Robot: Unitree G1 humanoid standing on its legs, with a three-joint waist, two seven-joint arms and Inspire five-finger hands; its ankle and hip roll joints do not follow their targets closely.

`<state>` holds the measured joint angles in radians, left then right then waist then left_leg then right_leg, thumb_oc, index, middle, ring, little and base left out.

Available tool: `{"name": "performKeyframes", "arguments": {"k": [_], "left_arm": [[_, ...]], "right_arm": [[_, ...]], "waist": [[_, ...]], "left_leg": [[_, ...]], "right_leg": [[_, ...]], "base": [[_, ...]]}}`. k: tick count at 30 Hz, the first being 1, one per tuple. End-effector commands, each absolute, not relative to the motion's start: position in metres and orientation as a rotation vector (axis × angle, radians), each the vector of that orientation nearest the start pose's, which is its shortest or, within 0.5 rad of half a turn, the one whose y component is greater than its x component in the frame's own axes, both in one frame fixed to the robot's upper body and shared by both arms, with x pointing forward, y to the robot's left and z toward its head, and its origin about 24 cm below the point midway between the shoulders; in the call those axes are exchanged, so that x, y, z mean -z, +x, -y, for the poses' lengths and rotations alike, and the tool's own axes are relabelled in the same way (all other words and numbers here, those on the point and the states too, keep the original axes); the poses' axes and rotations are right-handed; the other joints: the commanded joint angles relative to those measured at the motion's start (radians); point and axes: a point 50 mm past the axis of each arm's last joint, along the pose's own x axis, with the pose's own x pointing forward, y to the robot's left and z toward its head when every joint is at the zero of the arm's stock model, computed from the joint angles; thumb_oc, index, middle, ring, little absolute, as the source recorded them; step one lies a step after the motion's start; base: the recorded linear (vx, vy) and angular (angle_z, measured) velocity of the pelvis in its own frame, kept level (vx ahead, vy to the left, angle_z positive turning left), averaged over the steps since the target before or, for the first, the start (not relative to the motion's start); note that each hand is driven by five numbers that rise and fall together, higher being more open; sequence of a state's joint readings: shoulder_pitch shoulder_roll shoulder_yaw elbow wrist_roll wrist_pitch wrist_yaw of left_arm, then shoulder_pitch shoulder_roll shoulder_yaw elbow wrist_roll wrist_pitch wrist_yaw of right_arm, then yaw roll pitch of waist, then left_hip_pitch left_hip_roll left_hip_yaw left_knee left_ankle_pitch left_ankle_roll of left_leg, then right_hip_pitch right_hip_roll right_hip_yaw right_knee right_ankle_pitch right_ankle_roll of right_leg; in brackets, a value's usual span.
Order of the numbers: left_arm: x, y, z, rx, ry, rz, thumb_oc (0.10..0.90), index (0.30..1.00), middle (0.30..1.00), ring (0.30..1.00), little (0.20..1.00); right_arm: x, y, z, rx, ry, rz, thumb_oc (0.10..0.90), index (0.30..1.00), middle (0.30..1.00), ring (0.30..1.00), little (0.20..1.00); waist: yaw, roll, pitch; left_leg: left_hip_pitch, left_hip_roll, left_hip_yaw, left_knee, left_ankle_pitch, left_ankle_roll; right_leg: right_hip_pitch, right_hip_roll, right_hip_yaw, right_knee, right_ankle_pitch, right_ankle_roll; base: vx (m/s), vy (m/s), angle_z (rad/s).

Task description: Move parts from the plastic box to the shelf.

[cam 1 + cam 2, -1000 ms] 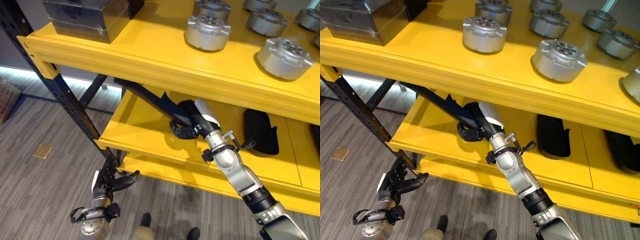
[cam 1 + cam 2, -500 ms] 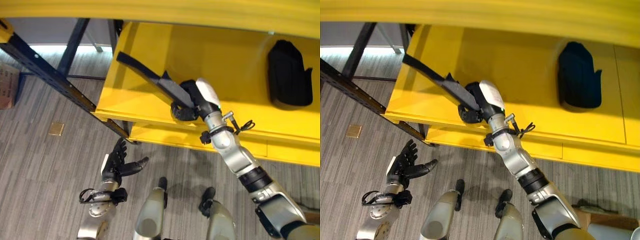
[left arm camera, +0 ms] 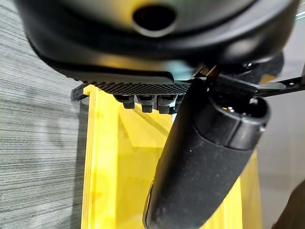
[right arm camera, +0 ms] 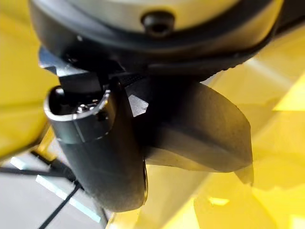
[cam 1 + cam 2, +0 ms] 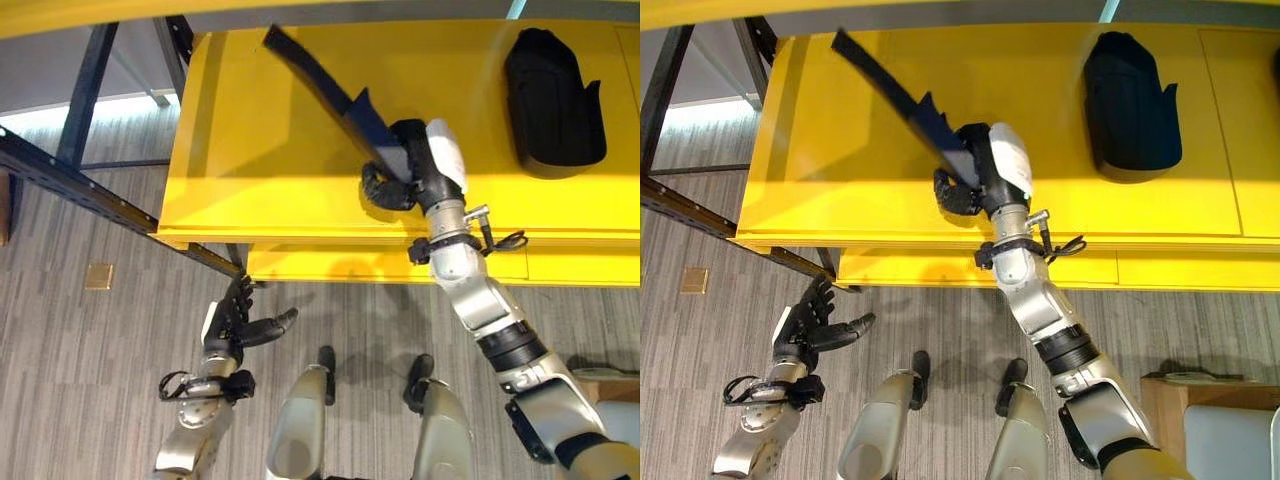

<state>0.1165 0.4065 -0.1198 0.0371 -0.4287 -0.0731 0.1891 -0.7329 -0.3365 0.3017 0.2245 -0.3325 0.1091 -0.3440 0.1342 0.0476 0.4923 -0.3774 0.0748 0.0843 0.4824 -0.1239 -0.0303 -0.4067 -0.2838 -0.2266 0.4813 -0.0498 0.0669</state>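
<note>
My right hand [image 5: 405, 170] was out over the lower yellow shelf [image 5: 250, 140], its fingers [image 5: 385, 190] curled tight round a long black part [image 5: 325, 90]. The part ran as a flat dark bar from my grip away toward the shelf's back left corner, with a small fin sticking up from it just ahead of my knuckles. I could not tell whether its far end touched the shelf board or hung a little above it. In my right wrist view the part showed as a dark, wedge-like piece [image 4: 200, 129] pressed between my thumb [image 4: 102, 152] and the palm, yellow board behind it. Farther right on the same shelf lay another black part [image 5: 555, 95], broad and rounded, well apart from the one I held. My left hand [image 5: 238, 325] hung low over the grey striped floor [image 5: 80, 380], below and in front of the shelf's front edge, fingers straight and spread, thumb out to the side, holding nothing. A dark rack post [image 5: 80, 185] slanted across beside it.
</note>
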Motion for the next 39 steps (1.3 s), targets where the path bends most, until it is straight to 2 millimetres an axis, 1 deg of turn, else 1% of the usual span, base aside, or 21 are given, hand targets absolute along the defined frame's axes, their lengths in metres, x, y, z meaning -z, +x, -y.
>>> {"name": "performKeyframes", "arguments": {"k": [1, 6, 10, 16, 23, 27, 30, 31, 34, 37, 39], "left_arm": [[-0.058, 0.224, -0.225, -0.105, 0.025, 0.065, 0.900, 1.000, 1.000, 1.000, 1.000], [-0.060, 0.226, -0.225, -0.098, 0.032, 0.072, 0.900, 1.000, 1.000, 1.000, 1.000], [-0.065, 0.229, -0.223, -0.094, 0.033, 0.096, 0.900, 1.000, 1.000, 1.000, 1.000], [-0.067, 0.230, -0.222, -0.097, 0.030, 0.106, 0.900, 1.000, 1.000, 1.000, 1.000], [-0.070, 0.233, -0.221, -0.107, 0.036, 0.121, 0.900, 1.000, 1.000, 1.000, 1.000], [-0.070, 0.232, -0.221, -0.112, 0.036, 0.119, 0.900, 1.000, 1.000, 1.000, 1.000], [-0.068, 0.232, -0.221, -0.120, 0.040, 0.113, 0.900, 1.000, 1.000, 1.000, 1.000], [-0.068, 0.232, -0.221, -0.120, 0.039, 0.112, 0.900, 1.000, 1.000, 1.000, 1.000], [-0.069, 0.232, -0.221, -0.122, 0.038, 0.119, 0.900, 1.000, 1.000, 1.000, 1.000], [-0.071, 0.232, -0.221, -0.132, 0.039, 0.132, 0.900, 1.000, 1.000, 1.000, 1.000], [-0.070, 0.232, -0.221, -0.134, 0.037, 0.130, 0.900, 1.000, 1.000, 1.000, 1.000]], "right_arm": [[-0.283, 0.346, 0.103, 0.254, -0.590, 0.853, 0.400, 0.300, 0.300, 0.300, 0.300], [-0.290, 0.350, 0.117, 0.360, -0.576, 0.837, 0.400, 0.300, 0.300, 0.300, 0.300], [-0.297, 0.353, 0.122, 0.420, -0.568, 0.837, 0.400, 0.300, 0.300, 0.300, 0.300], [-0.295, 0.357, 0.124, 0.440, -0.550, 0.810, 0.400, 0.300, 0.300, 0.300, 0.300], [-0.274, 0.362, 0.125, 0.428, -0.513, 0.726, 0.400, 0.300, 0.300, 0.300, 0.300], [-0.270, 0.361, 0.124, 0.420, -0.501, 0.720, 0.400, 0.300, 0.300, 0.300, 0.300], [-0.260, 0.361, 0.124, 0.404, -0.507, 0.692, 0.400, 0.300, 0.300, 0.300, 0.300], [-0.260, 0.361, 0.124, 0.404, -0.507, 0.692, 0.400, 0.300, 0.300, 0.300, 0.300], [-0.252, 0.363, 0.125, 0.398, -0.533, 0.665, 0.400, 0.300, 0.300, 0.300, 0.300], [-0.240, 0.365, 0.130, 0.408, -0.592, 0.624, 0.400, 0.300, 0.300, 0.300, 0.300], [-0.235, 0.365, 0.133, 0.416, -0.601, 0.604, 0.400, 0.300, 0.300, 0.300, 0.300]], "waist": [[0.001, 0.011, -0.053], [-0.001, 0.020, -0.040], [-0.003, 0.025, -0.028], [-0.002, 0.029, -0.020], [-0.007, 0.028, -0.001], [-0.012, 0.023, 0.004], [-0.020, 0.018, 0.011], [-0.020, 0.018, 0.011], [-0.026, 0.014, 0.016], [-0.034, 0.008, 0.024], [-0.038, 0.006, 0.028]], "left_leg": [[0.039, 0.035, -0.023, -0.036, -0.008, -0.029], [0.044, 0.027, -0.024, -0.038, -0.009, -0.025], [0.040, 0.024, -0.024, -0.038, -0.009, -0.024], [0.034, 0.021, -0.025, -0.036, -0.008, -0.022], [0.026, 0.011, -0.020, -0.028, -0.017, -0.015], [0.025, 0.009, -0.018, -0.027, -0.018, -0.014], [0.022, 0.010, -0.016, -0.020, -0.022, -0.013], [0.022, 0.009, -0.015, -0.020, -0.022, -0.013], [0.019, 0.011, -0.012, -0.016, -0.022, -0.012], [0.015, 0.010, -0.007, -0.024, -0.016, -0.014], [0.012, 0.011, -0.005, -0.025, -0.015, -0.013]], "right_leg": [[0.062, -0.086, 0.028, -0.026, 0.022, 0.086], [0.066, -0.089, 0.026, -0.024, 0.025, 0.088], [0.065, -0.094, 0.022, -0.023, 0.027, 0.089], [0.062, -0.095, 0.018, -0.024, 0.028, 0.089], [0.056, -0.102, 0.023, -0.021, 0.034, 0.091], [0.056, -0.101, 0.026, -0.020, 0.035, 0.090], [0.048, -0.102, 0.031, -0.014, 0.036, 0.089], [0.047, -0.102, 0.032, -0.013, 0.036, 0.089], [0.042, -0.102, 0.038, -0.012, 0.040, 0.089], [0.037, -0.101, 0.042, -0.024, 0.050, 0.089], [0.034, -0.099, 0.043, -0.029, 0.053, 0.089]], "base": [[0.00, 0.000, 0.00], [0.00, 0.000, 0.00], [0.00, 0.000, 0.00], [0.01, 0.003, 0.03], [0.00, 0.001, 0.00], [0.00, 0.000, 0.00], [0.00, 0.000, 0.00], [0.00, 0.000, 0.00], [-0.01, 0.005, 0.00], [-0.04, 0.021, -0.03], [-0.03, 0.015, -0.07]]}}
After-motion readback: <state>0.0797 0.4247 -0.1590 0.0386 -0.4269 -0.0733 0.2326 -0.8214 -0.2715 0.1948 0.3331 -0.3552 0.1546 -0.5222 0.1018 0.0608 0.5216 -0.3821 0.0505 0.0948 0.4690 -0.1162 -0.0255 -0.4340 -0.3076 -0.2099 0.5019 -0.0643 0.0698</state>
